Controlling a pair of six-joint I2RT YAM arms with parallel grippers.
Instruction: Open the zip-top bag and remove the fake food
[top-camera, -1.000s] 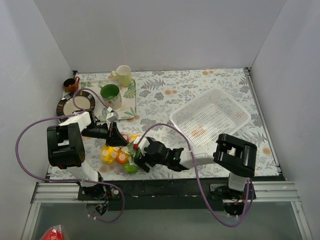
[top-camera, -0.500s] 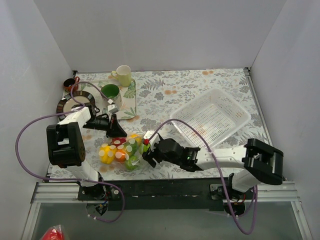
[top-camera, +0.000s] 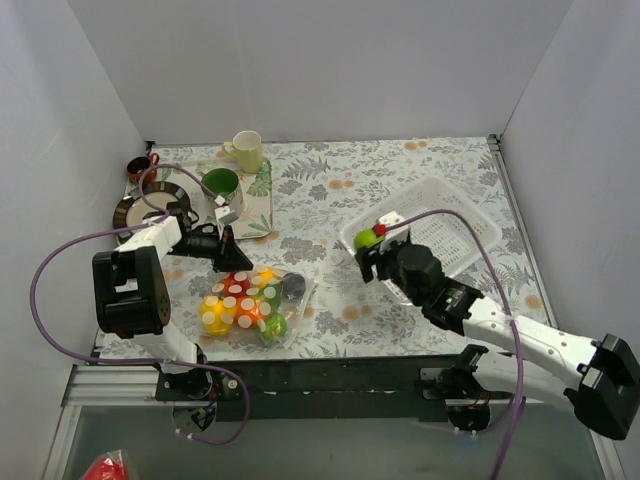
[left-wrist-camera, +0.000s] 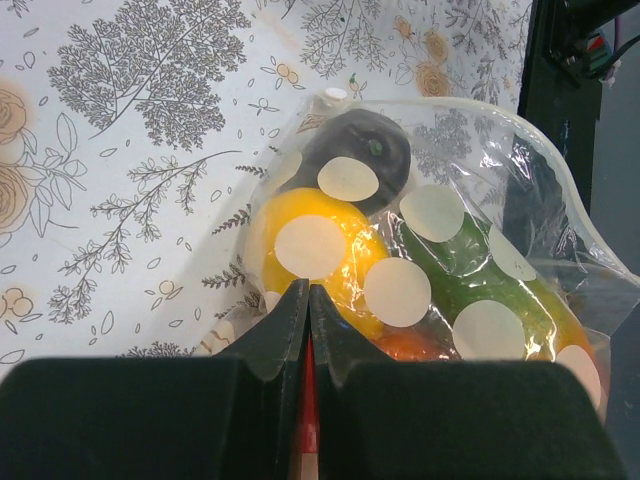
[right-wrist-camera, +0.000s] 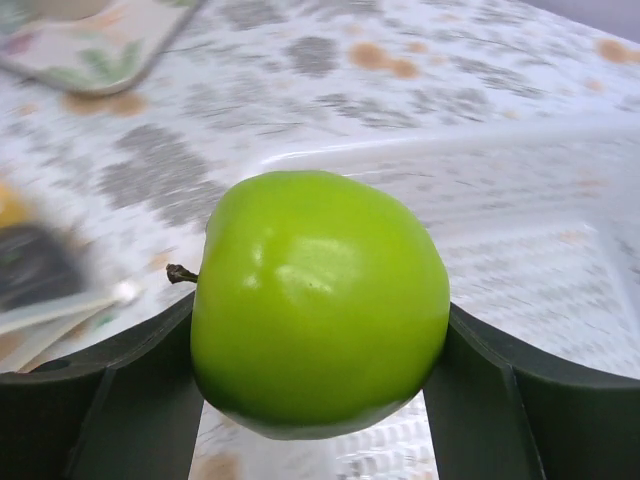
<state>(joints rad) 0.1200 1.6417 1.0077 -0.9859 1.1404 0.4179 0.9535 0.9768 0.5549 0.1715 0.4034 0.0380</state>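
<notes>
The zip-top bag (top-camera: 248, 303) lies on the floral table at the front left and holds several pieces of fake food. In the left wrist view the bag (left-wrist-camera: 560, 240) shows yellow (left-wrist-camera: 310, 250), dark purple (left-wrist-camera: 360, 150), green and orange pieces through white dots. My left gripper (top-camera: 229, 264) (left-wrist-camera: 308, 292) is shut on the bag's back edge, a red strip between its jaws. My right gripper (top-camera: 372, 243) (right-wrist-camera: 320, 350) is shut on a green apple (top-camera: 366, 238) (right-wrist-camera: 320, 300) and holds it above the near left corner of the white basket (top-camera: 450, 215) (right-wrist-camera: 560, 190).
A green mug (top-camera: 221, 185) and a cream mug (top-camera: 246, 150) stand on a leaf-print tray (top-camera: 262, 195) at the back left. A dark plate (top-camera: 135, 212) and a small dark cup (top-camera: 139, 169) lie left of it. Purple cables loop around the left arm.
My right gripper has lifted the green apple away from the bag and carried it right and back, to above the basket's corner. My left gripper has kept its hold on the bag.
</notes>
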